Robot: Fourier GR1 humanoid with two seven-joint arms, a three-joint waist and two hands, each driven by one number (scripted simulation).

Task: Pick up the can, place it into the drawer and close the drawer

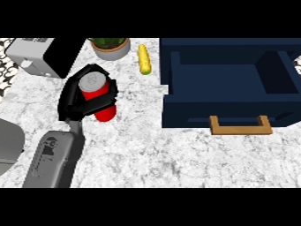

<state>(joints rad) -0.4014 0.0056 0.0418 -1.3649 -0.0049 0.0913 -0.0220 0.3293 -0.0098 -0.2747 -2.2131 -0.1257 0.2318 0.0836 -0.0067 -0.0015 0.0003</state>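
1. My left hand [81, 99] is curled round the red can [100, 99] near the counter's [178, 159] left edge, hiding its side
2. The open navy drawer [234, 95] sits right; corn cob [143, 59], potted plant [110, 46] and toaster [39, 55] line the back edge

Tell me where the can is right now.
Head view, left of centre: the can stands on the counter inside the left hand, below the plant pot, well left of the open drawer.

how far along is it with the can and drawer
Early stage. Done: the drawer stands open with nothing visible inside, handle toward the robot. In hand: the left hand is curled round the red can, which sits left of the drawer. Left: carry the can over, set it inside, push the drawer shut. The right hand is out of view.
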